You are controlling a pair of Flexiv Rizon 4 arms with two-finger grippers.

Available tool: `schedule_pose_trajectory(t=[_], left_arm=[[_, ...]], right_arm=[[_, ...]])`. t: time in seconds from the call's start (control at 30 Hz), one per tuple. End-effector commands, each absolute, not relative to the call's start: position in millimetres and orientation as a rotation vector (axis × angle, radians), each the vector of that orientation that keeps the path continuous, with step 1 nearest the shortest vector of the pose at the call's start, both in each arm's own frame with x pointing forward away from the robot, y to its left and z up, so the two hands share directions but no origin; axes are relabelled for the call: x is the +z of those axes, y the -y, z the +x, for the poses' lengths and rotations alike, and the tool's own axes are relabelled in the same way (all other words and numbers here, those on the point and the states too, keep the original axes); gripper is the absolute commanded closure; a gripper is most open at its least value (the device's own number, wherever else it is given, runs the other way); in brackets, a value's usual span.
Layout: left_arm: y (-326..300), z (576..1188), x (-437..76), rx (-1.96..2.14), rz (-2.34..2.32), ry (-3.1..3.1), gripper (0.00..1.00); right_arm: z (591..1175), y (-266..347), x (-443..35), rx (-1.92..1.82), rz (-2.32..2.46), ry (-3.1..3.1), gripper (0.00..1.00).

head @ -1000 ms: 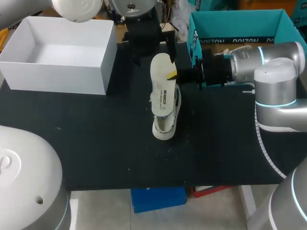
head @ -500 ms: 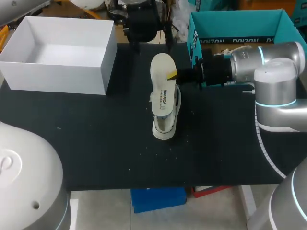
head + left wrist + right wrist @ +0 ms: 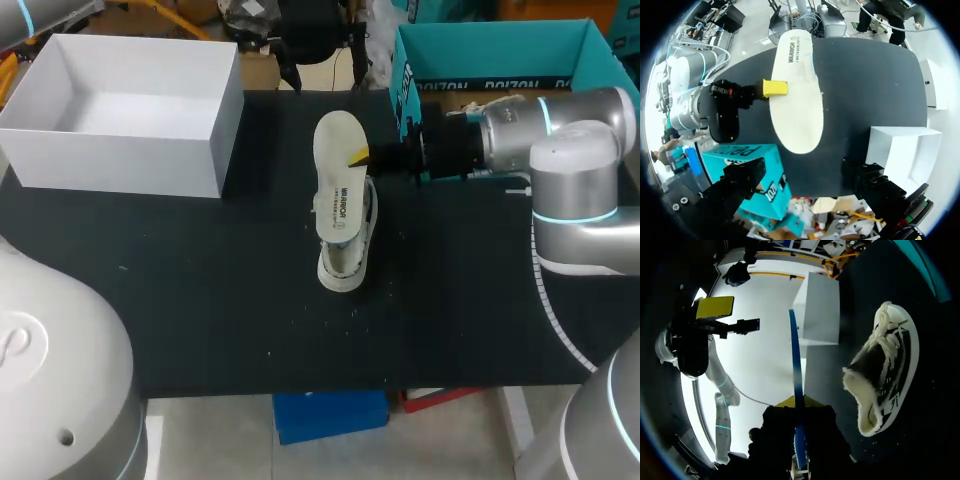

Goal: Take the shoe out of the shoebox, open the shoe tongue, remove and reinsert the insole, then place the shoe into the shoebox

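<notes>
Two-arm setup at a black counter (image 3: 200,300), described from the robot's side outward. A pale shoe (image 3: 343,262) rests on the counter near its middle. The head view shows only its nearer end, because the rest lies under the insole (image 3: 338,170). The insole is held clear above the shoe with its broad, printed face upward and its length running away from the robot. The right arm enters from the right, and the right end effector (image 3: 358,156) is closed on the insole's right-hand edge, with one yellow tip showing on the upper face. In the right wrist view the insole appears edge-on as a thin blue line running out from between the fingers. The shoe lies beside it, its laces and fleecy lining visible. Farther back on the left stands an open white box (image 3: 120,160), well apart from the shoe. At the counter's far edge, beyond the insole's far end, hangs the left end effector (image 3: 325,70). The left wrist view shows its dark fingers spread wide with nothing held, looking down on the insole's pale face.
</notes>
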State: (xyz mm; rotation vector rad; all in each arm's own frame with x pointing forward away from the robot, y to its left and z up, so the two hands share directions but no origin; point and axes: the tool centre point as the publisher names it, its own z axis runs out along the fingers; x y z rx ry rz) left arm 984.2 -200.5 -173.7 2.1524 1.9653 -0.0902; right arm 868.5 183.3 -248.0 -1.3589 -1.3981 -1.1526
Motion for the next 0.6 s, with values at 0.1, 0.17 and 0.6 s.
schedule_pose_trajectory(t=[0.1,0.17,0.6], left_arm=[[205,973,-173,-0.099,2.157,-1.971,0.00],[204,962,-170,-0.100,2.152,-1.973,0.00],[201,870,-166,-0.097,2.148,-2.002,0.00]], right_arm=[[868,-184,-248,-1.153,-1.361,1.398,1.00],[868,-184,-248,-1.153,-1.361,1.398,1.00],[868,-184,-248,-1.153,-1.361,1.398,1.00]])
